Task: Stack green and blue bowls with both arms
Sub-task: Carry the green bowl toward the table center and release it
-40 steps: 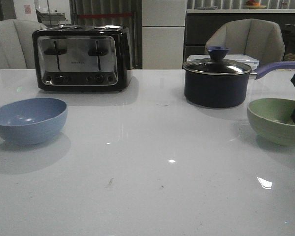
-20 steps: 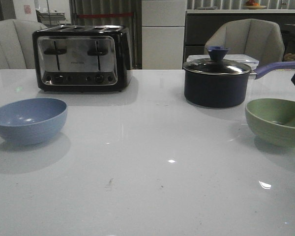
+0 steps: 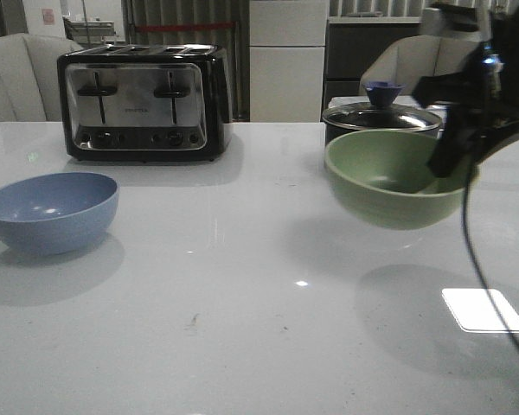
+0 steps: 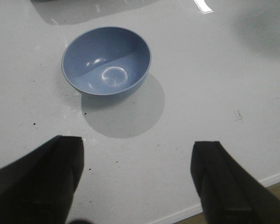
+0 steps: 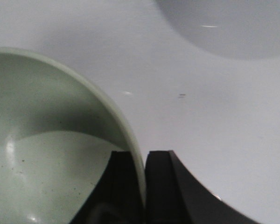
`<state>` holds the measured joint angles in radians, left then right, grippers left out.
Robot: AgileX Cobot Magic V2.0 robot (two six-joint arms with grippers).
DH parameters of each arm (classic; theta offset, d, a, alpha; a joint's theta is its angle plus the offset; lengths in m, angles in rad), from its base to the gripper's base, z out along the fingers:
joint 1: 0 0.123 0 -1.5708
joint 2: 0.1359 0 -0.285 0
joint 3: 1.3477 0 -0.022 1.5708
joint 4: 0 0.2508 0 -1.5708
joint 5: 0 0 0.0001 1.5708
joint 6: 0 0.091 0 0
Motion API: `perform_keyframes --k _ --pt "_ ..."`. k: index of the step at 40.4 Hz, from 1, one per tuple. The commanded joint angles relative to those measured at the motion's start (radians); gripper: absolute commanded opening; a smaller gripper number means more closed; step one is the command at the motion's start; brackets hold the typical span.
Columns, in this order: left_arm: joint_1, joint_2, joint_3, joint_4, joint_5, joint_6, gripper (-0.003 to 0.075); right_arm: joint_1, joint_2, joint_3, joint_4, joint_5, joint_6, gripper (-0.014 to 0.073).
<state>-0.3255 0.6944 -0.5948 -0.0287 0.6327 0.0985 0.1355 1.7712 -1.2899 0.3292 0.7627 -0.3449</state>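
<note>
Green bowl rim between right end effector fingers.

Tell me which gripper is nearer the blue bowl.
Left. The left gripper hovers open just short of the blue bowl, not touching it. The right gripper is across the table, clamped on the green bowl rim.

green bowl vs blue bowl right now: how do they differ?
The green bowl hangs above the table, slightly tilted; the blue bowl sits level on it. The right gripper pinches the green bowl's rim; the left gripper is open, short of the blue bowl, touching nothing. Both are plain, round, empty and look alike in size.
</note>
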Motion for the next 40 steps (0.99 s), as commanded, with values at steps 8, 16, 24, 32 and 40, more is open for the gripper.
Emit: perform_keyframes --k 8,16,24,32,40 --pt "-0.006 0.004 -0.035 -0.01 -0.069 -0.001 0.0526 0.216 0.021 -0.033 0.023 -0.054 0.055 0.0084" --pt "-0.006 0.004 -0.035 -0.01 -0.069 -0.001 0.0526 0.292 0.084 -0.033 0.024 -0.072 0.084 0.0084" --pt "-0.006 0.004 -0.035 -0.01 -0.069 -0.001 0.0526 0.311 0.109 -0.033 0.044 -0.082 0.084 0.0171" --pt "-0.006 0.004 -0.035 -0.01 -0.069 -0.001 0.0527 0.31 0.091 -0.033 0.044 -0.09 0.084 0.043" --pt "-0.006 0.004 -0.035 -0.01 -0.069 -0.001 0.0526 0.31 -0.024 -0.026 0.035 -0.096 0.078 0.0448"
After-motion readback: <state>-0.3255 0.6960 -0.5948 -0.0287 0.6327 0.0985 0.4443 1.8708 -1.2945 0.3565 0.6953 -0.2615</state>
